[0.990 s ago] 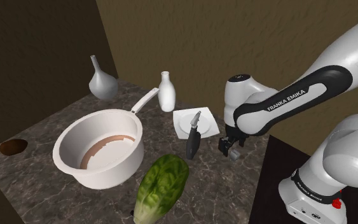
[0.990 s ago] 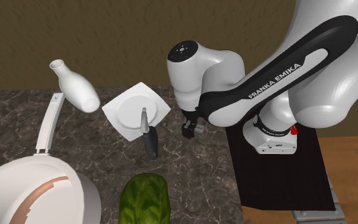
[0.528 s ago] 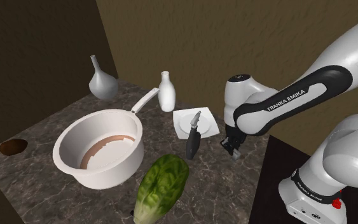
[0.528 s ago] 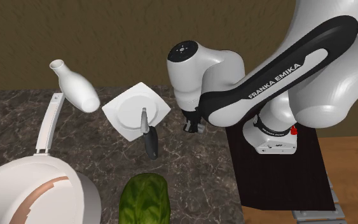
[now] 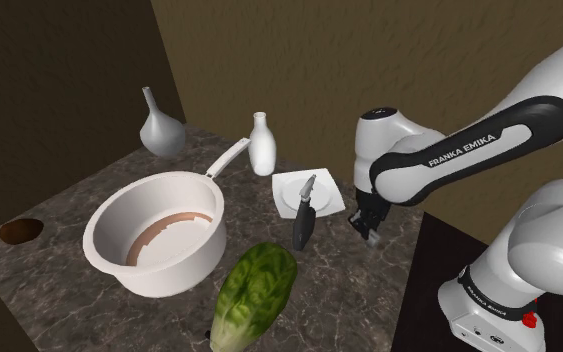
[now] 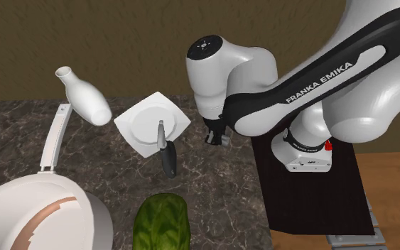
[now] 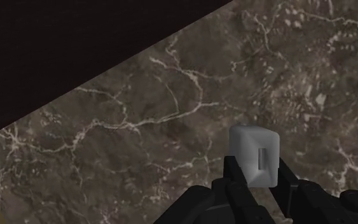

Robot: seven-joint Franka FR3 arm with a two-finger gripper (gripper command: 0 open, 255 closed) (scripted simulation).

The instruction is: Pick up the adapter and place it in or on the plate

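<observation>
Now | gripper (image 5: pixel 370 229) clamped shut on the pale grey adapter (image 7: pixel 255 154) over the marbled counter (image 7: pixel 171 108) | white square plate (image 5: pixel 287 189) lay near, toward the shoulder view's left.

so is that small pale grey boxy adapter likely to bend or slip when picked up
Probably stiff: the small pale grey boxy adapter looks like an undented rounded block clasped between the fingers of the black gripper. Its smooth faces might slip, though flat sides suit that grip. Being boxy, it seems unlikely to roll.
</observation>
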